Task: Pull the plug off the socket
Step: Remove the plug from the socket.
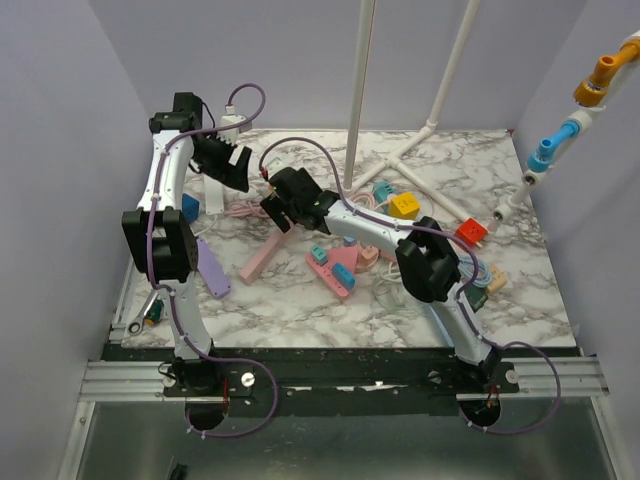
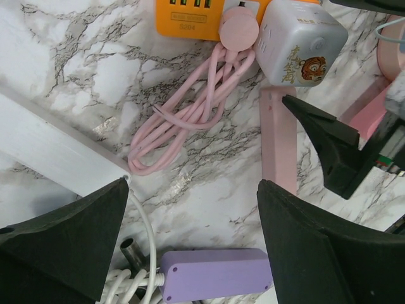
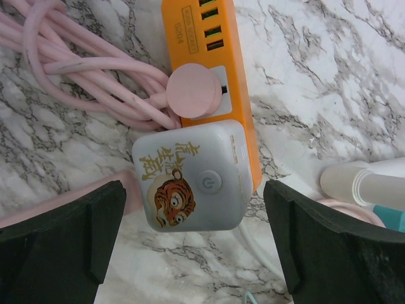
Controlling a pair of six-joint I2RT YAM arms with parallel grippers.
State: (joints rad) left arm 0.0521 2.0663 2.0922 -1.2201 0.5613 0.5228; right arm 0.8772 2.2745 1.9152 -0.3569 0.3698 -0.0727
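Now, your left gripper (image 2: 193, 185) and right gripper (image 3: 193, 185) both gape wide, empty. The pink plug (image 3: 195, 90) sits in the orange socket strip (image 3: 190, 54), just beside the tiger cube (image 3: 190, 177). Brace the strip, then pull the cube straight out.

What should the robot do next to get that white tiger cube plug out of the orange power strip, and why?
Probably close the right end effector's open jaws on the white tiger cube plug. The plug sits in the orange power strip, ungripped, and the jaws now frame it.
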